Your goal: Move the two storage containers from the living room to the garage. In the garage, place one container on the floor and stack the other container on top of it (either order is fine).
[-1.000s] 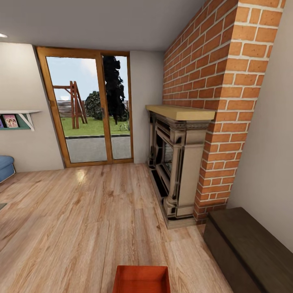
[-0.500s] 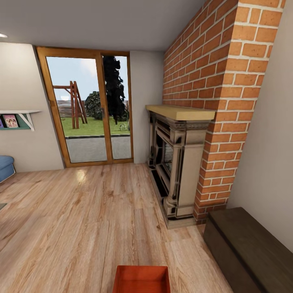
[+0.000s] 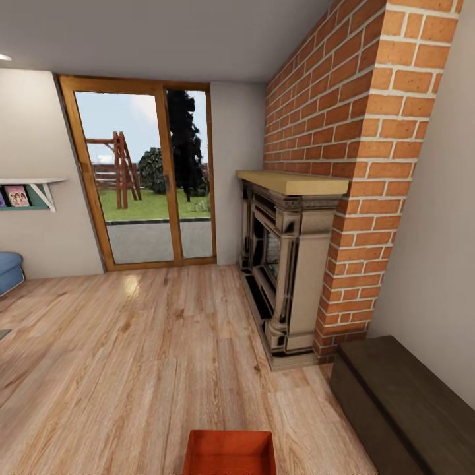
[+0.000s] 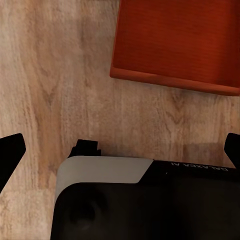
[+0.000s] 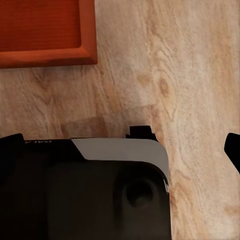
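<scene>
My left gripper (image 4: 120,145) and my right gripper (image 5: 120,145) both hang spread wide over the wood plank floor (image 3: 132,356), holding nothing. One orange-red storage container (image 3: 229,452) sits on this floor just in front of me, between both grippers. Farther stand the dark low cabinet (image 3: 402,402), the brick fireplace (image 3: 290,257) and the glass door (image 3: 142,178).

A storage container (image 3: 229,452) is set on the plank floor (image 3: 132,369), in front of the fireplace (image 3: 284,264). A low cabinet (image 3: 402,402) is placed right of the fireplace, a glazed door (image 3: 142,178) left of it.
</scene>
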Tool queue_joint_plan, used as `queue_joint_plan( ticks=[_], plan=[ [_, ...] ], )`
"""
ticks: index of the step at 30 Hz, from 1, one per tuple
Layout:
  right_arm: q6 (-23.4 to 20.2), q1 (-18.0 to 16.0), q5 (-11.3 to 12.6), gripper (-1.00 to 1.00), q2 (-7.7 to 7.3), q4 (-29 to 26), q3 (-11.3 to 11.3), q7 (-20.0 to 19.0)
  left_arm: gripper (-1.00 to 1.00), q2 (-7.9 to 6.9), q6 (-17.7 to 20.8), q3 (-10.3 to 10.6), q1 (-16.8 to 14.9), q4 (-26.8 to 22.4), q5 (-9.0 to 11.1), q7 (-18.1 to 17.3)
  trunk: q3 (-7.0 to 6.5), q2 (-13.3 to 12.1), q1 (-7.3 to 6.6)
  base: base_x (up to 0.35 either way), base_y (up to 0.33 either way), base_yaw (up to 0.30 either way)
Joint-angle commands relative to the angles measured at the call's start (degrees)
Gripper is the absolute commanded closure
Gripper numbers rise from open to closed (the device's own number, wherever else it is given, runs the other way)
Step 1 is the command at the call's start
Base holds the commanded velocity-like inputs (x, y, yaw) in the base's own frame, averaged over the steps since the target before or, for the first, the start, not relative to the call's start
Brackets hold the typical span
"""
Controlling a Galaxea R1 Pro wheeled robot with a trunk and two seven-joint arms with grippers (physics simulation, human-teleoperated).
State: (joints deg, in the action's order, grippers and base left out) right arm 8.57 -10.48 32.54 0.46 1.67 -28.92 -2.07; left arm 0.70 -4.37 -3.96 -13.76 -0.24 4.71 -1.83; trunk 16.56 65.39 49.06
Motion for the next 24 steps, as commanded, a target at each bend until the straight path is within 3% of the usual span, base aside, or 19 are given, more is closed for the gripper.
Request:
queue_joint_plan(
  ticks=[1,24],
  plan=[
    [0.30,-0.07,0.60,-1.00,-0.01,0.18,-0.44,-0.22,-1.00,0.00,-0.14,-0.35,-0.04,0.07,0.47,-0.19,0.14,0.04,0.00,0.000,0.000,0.000],
    [0.31,-0.07,0.51,-1.00,0.05,0.18,-0.44,-0.13,-1.00,0.09,-0.22,-0.35,-0.04,0.07,0.55,-0.19,2.18,0.04,0.00,0.000,0.000,0.000]
  ],
)
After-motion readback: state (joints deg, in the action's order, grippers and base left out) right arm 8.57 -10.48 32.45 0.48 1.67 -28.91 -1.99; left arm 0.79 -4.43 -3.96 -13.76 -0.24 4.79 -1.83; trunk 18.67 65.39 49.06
